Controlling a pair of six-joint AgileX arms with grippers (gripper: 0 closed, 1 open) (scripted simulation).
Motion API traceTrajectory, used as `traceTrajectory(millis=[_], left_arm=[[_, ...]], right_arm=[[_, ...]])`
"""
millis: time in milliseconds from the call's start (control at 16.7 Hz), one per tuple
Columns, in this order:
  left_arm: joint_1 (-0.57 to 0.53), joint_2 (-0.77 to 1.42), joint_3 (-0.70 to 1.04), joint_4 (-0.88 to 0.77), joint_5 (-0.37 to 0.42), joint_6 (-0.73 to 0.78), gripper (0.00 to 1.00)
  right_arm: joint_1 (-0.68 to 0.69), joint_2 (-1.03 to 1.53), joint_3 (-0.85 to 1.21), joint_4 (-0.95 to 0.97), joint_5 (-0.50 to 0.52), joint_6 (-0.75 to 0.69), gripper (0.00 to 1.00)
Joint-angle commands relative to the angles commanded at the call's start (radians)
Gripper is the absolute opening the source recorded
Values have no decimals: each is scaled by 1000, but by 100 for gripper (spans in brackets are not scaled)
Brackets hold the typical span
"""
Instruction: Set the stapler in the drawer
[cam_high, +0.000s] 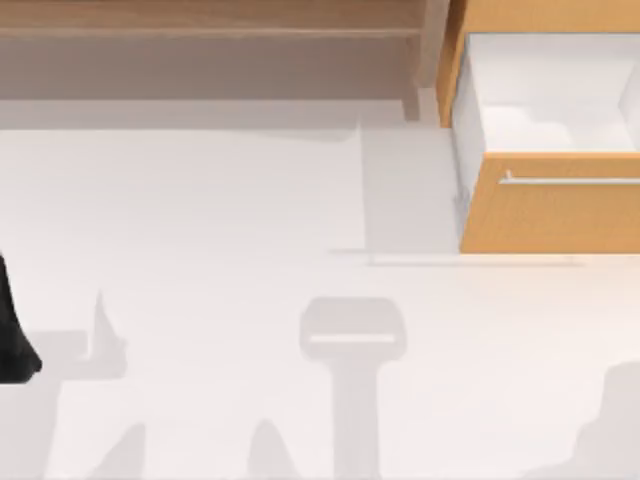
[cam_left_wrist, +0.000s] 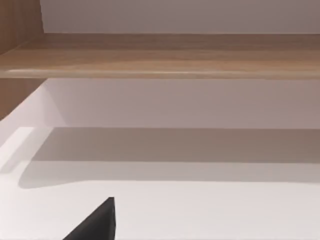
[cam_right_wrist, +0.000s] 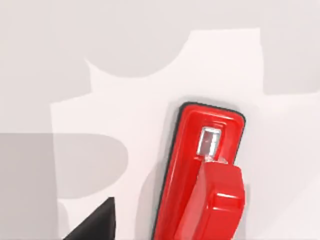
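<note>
The red stapler (cam_right_wrist: 200, 180) lies on the white table in the right wrist view, its base edged in black and a small silver plate at its far end. A black part of my right gripper (cam_right_wrist: 95, 222) shows beside it and close, apart from it. The drawer (cam_high: 540, 215) stands pulled open at the top view's far right, with an orange-tan front, a thin silver bar handle (cam_high: 570, 181) and a white inside. My left arm (cam_high: 12, 335) sits at the table's left edge, and a black part of my left gripper (cam_left_wrist: 95, 222) hangs above bare table.
A long brown wooden shelf (cam_high: 200, 30) runs along the back of the table, left of the drawer; the left wrist view looks at the shelf (cam_left_wrist: 160, 55) head-on. Grey shadows of the arms fall across the white tabletop (cam_high: 220, 220).
</note>
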Motion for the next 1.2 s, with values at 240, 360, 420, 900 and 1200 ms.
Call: traceTrajectory(millis=[240, 360, 420, 900, 1200], left_arm=[[0, 0, 0, 0, 0, 0, 100], [0, 0, 0, 0, 0, 0, 100], [0, 0, 0, 0, 0, 0, 100], [0, 0, 0, 0, 0, 0, 100], [0, 0, 0, 0, 0, 0, 100]], right_arm=[[-8, 27, 62, -177, -57, 175, 100], [-8, 34, 72, -203, -67, 201, 100], [-8, 34, 72, -203, -67, 201, 100], [-6, 63, 21, -127, -67, 204, 100], [-5, 149, -89, 79, -67, 206, 100]])
